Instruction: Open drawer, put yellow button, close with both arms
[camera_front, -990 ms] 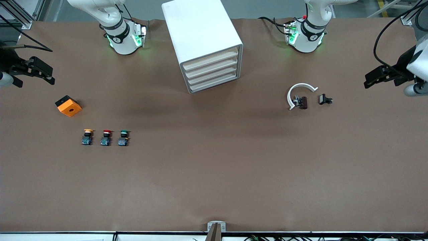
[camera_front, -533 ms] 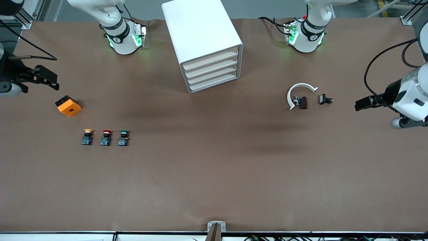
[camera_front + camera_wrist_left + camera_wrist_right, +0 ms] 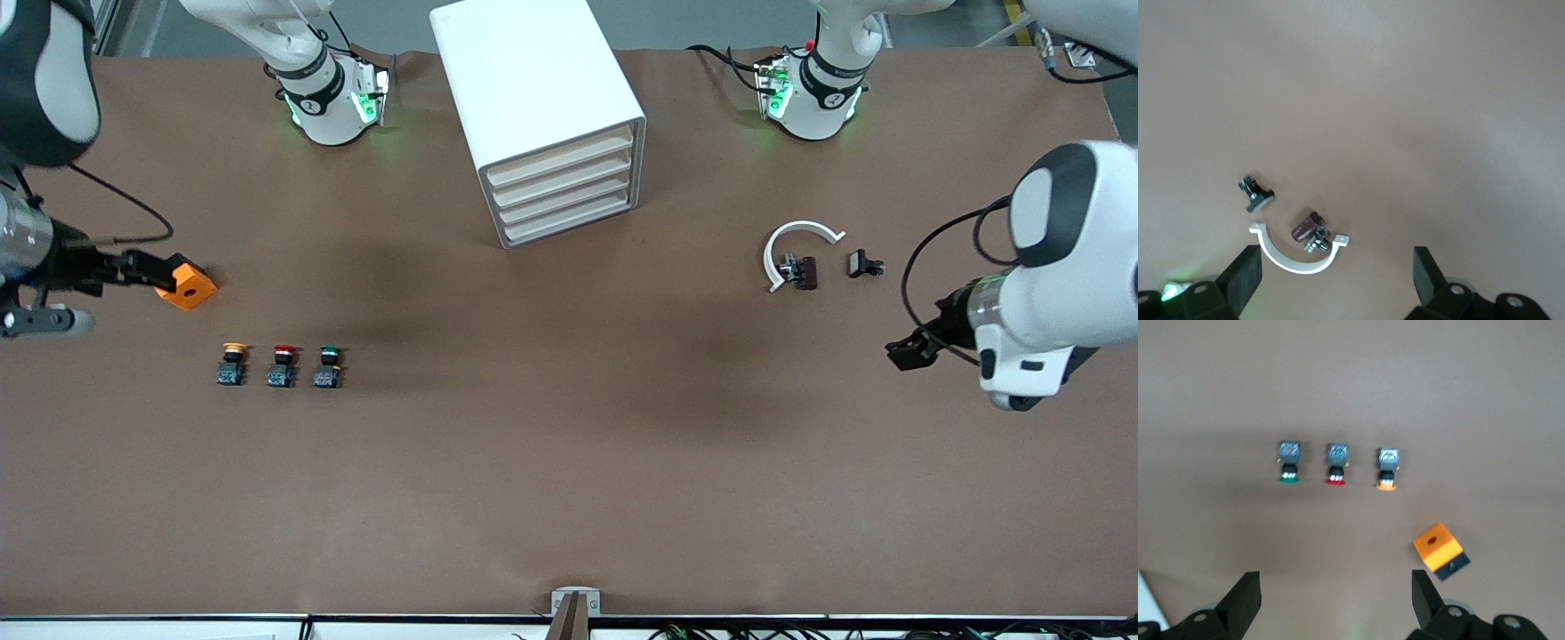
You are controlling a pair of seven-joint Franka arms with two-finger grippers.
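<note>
The white cabinet (image 3: 542,107) stands between the arm bases. Its four cream drawers are all shut, the uppermost drawer (image 3: 560,158) included. The yellow button (image 3: 233,363) lies on its side on the table, at the right arm's end of a row of three; it also shows in the right wrist view (image 3: 1386,469). My right gripper (image 3: 147,268) is open and empty over the table beside an orange block (image 3: 187,284); its open jaws show in the right wrist view (image 3: 1336,597). My left gripper (image 3: 905,353) is open and empty over bare table at the left arm's end; it also shows in the left wrist view (image 3: 1336,280).
A red-capped button (image 3: 282,364) and a green-capped button (image 3: 329,364) lie beside the yellow one. A white curved clamp (image 3: 796,244), a brown part (image 3: 805,273) and a small black part (image 3: 864,264) lie toward the left arm's end.
Both arms have swung down and inward over the table. The right gripper has come up beside the orange block. The left gripper has moved in. Nothing on the table has moved.
</note>
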